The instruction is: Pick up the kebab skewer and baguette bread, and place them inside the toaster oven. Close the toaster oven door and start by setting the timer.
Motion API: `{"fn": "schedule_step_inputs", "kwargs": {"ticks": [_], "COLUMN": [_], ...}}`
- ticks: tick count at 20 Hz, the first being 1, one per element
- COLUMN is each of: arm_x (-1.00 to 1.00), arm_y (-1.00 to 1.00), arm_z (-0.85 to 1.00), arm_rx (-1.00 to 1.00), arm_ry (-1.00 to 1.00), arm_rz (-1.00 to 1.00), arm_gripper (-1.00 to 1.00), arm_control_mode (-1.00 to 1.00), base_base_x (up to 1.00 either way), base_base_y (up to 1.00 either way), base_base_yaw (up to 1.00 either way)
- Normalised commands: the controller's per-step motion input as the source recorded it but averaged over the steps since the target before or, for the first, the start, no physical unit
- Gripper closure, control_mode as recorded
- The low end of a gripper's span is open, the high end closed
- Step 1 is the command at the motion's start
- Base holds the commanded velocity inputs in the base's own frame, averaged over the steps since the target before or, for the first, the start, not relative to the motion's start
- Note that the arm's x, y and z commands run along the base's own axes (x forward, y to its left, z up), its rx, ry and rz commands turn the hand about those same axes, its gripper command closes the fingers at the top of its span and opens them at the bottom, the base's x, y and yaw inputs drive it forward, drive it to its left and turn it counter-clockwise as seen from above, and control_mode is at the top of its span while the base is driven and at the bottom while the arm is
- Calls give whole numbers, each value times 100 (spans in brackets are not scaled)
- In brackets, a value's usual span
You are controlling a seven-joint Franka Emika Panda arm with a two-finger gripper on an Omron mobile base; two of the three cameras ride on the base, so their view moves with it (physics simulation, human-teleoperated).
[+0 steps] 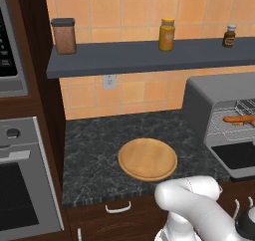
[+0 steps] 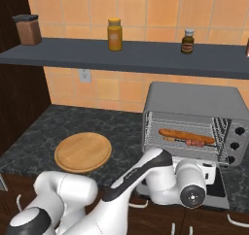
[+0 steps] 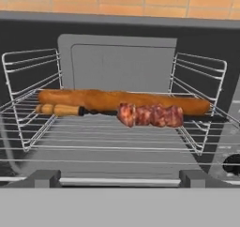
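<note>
While wire-racked, the slim baguette bread (image 3: 117, 100) parallels the chunky kebab skewer (image 3: 140, 114).

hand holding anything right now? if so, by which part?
Nothing is held. The hand is open and empty in front of the toaster oven; the baguette bread and kebab skewer both lie on the wire rack inside, clear of its fingertips.

Dark marble desk (image 2: 39, 132) carries a round wooden board (image 2: 82, 152) and the toaster oven (image 2: 194, 125). Wall shelf (image 2: 136, 57) holds a brown canister (image 2: 28, 29), yellow jar (image 2: 115, 34), small dark bottle (image 2: 187, 41).
</note>
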Motion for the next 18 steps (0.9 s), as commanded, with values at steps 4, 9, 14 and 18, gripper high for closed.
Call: {"fn": "schedule_step_inputs", "kwargs": {"ticks": [4, 9, 14, 18], "arm_x": [-47, -2, 0, 8], "arm_y": [0, 0, 0, 0], "arm_z": [-13, -2, 0, 0], "arm_rx": [0, 0, 0, 0], "arm_ry": [0, 0, 0, 0], "arm_rz": [1, 2, 1, 0], "arm_gripper": [-100, -100, -100, -100], "arm_control_mode": [-100, -100, -100, -100], "base_base_x": [0, 0, 0, 0], "base_base_y": [0, 0, 0, 0], "base_base_yaw": [0, 0, 0, 0]}}
